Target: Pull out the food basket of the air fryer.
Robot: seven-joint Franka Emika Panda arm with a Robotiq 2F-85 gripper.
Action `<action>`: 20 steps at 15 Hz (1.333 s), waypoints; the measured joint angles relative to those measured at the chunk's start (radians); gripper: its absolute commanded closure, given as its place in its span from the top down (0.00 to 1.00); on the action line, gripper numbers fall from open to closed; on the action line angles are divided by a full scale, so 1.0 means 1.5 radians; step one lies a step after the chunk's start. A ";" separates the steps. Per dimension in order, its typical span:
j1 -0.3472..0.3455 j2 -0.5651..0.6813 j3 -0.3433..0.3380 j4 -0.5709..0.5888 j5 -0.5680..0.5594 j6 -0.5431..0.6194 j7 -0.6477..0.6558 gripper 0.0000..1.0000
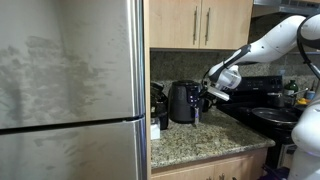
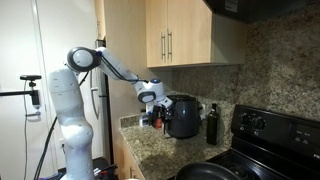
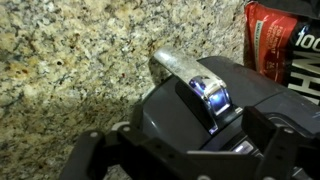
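since the claw [image 3: 180, 162] hangs wide open, with its 2 dark fingers [image 3: 92, 152] well apart and nothing held, your job at this step is a square, deep grip before any pull. the glossy black, egg-shaped air fryer [image 1: 182, 102] stands on the speckled granite tabletop [image 3: 60, 70], back near the wall under the pale wooden cabinets [image 1: 200, 22]. its black drawer-like food basket [image 3: 165, 118] looks fully seated in the body, and no gap shows in either exterior view.

the protruding handle with the pale silvery strip [image 3: 190, 72] points toward the claw. in the wrist view it lies between the fingers, roughly centred and perhaps a touch to 1 side. the pads appear clear of it.

- trim that sideways offset first, so both fingers meet the handle together and do not twist it.
- ease forward until the handle sits well into the claw, not just at the fingertips, because the glossy plastic will probably slip under a shallow pinch.
- close firmly, then draw straight back along the line of the handle, level and slow.

the fryer looks light enough to slide on the stone with the basket. if the whole body follows you, stop rather than dragging it, then pull again more gently.

a red packet [image 3: 268, 40] lies close beside the fryer and a dark bottle [image 2: 211, 124] stands on its far side. a straight pull should miss both.
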 measured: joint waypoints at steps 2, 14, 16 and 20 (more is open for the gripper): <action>0.000 0.000 0.001 0.000 0.004 -0.003 0.000 1.00; -0.015 0.003 0.010 -0.003 -0.056 0.055 0.126 1.00; -0.015 0.003 0.012 -0.003 -0.051 0.039 0.133 1.00; -0.015 0.002 0.016 -0.003 -0.039 0.021 0.134 1.00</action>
